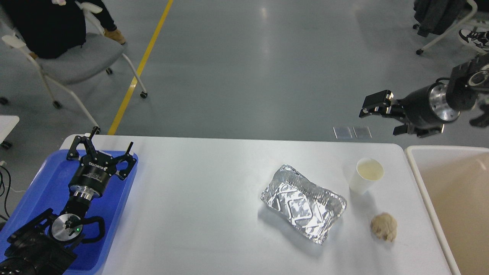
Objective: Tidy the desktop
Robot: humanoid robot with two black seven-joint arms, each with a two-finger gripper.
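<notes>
The white desktop (198, 198) fills the lower view. On its right half lie an empty foil tray (303, 202), a white paper cup (366, 175) standing upright and a crumpled brown paper ball (384, 226). My left gripper (111, 139) is open and empty over the far end of the blue tray (49, 179). My right gripper (378, 121) hangs over the floor beyond the table's far right corner, above and behind the cup. Its fingers look apart and it holds nothing.
A cream bin (454, 206) stands against the table's right edge. A grey chair (76, 61) with a seated person is at the far left, beside a yellow floor line (141, 65). Another chair (447, 23) is at the far right.
</notes>
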